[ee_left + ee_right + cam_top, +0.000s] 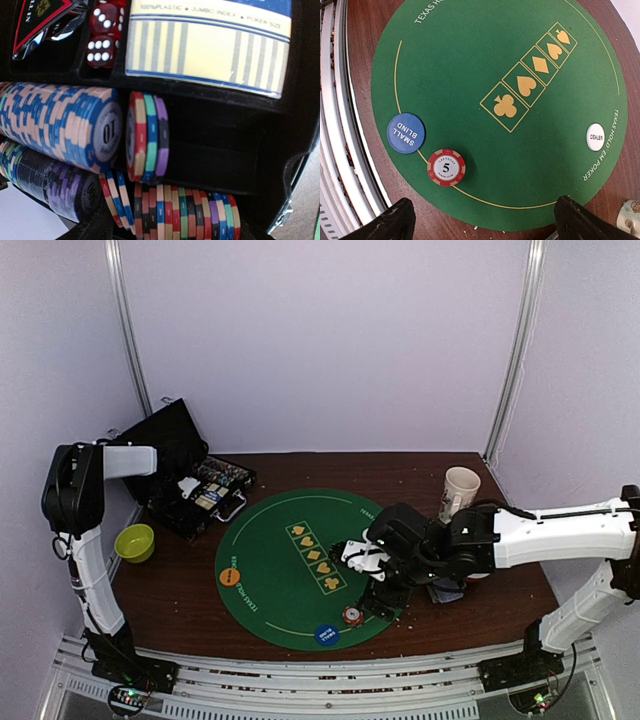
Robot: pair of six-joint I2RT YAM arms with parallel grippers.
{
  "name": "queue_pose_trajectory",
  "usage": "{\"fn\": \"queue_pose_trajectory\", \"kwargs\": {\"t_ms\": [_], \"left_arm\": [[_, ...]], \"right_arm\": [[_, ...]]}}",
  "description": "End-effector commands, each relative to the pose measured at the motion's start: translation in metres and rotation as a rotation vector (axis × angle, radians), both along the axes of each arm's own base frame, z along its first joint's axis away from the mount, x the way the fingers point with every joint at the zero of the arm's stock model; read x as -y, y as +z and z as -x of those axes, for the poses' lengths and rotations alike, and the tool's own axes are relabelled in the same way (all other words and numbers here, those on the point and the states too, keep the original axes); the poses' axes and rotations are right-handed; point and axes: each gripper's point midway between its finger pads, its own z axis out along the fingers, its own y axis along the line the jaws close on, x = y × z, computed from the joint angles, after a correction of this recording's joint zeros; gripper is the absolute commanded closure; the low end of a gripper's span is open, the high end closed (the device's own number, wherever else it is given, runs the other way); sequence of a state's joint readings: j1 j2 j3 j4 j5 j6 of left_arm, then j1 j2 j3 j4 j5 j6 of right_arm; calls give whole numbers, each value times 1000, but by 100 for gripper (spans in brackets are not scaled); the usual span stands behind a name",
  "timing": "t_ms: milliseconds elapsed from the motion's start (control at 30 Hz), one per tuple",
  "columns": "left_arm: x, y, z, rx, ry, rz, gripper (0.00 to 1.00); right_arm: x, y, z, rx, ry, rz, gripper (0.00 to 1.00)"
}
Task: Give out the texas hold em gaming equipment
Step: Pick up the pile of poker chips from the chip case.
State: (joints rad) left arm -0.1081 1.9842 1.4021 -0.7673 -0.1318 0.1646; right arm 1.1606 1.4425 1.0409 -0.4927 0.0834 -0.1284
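Right gripper (485,207): mine, spread wide, holding nothing, above the green mat (470,65).
Red chip stack (446,167): on the mat's border line, just ahead of my fingers, off-centre toward the blue small-blind disc (406,133) just beside it.
Left gripper (189,486): over the chip case (165,445); I cannot tell its grip.
Nearer arm: right for the mat, left for the case chips (60,125).

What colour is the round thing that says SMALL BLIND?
The SMALL BLIND disc is blue with white letters. The right wrist view shows it best.
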Motion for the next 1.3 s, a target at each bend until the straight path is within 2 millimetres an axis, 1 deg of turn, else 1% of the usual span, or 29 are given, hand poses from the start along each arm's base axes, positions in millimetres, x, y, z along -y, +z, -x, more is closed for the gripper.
{"fn": "queue_pose_trajectory", "kwargs": {"t_ms": [0, 100, 233, 300, 367, 467, 567, 667, 733, 767, 800, 833, 867, 933, 1000, 1100, 1167, 1267], "left_arm": [[1, -12, -6, 12, 5, -5, 27], [-5, -6, -8, 33, 22, -39, 30], [-6, 6, -13, 86, 18, -31, 37], [-5, 4, -14, 84, 20, 4, 41], [-5, -1, -15, 68, 27, 39, 43], [-6, -7, -14, 48, 35, 49, 42], [-2, -12, -13, 33, 28, 72, 40], [-2, -16, -11, 21, 30, 74, 41], [0, -15, -12, 23, 24, 85, 49], [2, -15, -12, 23, 20, 96, 58], [5, -14, -11, 21, 15, 107, 69], [7, -13, -11, 20, 12, 119, 83], [8, -10, -10, 25, 11, 130, 100], [11, -1, -10, 45, 15, 147, 100], [11, 16, -12, 84, 24, 156, 100], [10, 51, -18, 180, 49, 163, 100], [14, 75, -20, 244, 51, 197, 100], [13, 99, -17, 301, 63, 205, 100]], "right_arm": [[0, 1, -1, -4, -3, 12, 0], [-1, 1, -1, -6, -2, 14, 0], [0, -1, -1, -9, -3, 21, 0], [-1, -1, -2, -9, -4, 24, 0], [-2, 0, -2, -12, -3, 25, 0], [-2, 1, -2, -12, -3, 21, 0], [-2, 1, -2, -12, -4, 18, 0], [-2, 0, -1, -15, -2, 19, 0], [-2, 1, -1, -13, -2, 16, 0], [-2, 2, -1, -12, -4, 13, 0], [-2, 2, -1, -12, -3, 13, 0], [-2, 3, -1, -11, -4, 10, 0], [-2, 4, -2, -9, -5, 6, 0], [-2, 6, -2, -6, -5, 4, 0], [-2, 8, -2, -3, -5, -2, 0], [-5, 17, -3, 10, -5, -27, 0], [-7, 21, -5, 22, 0, -39, 0], [-10, 26, -8, 36, 1, -46, 0]]}}
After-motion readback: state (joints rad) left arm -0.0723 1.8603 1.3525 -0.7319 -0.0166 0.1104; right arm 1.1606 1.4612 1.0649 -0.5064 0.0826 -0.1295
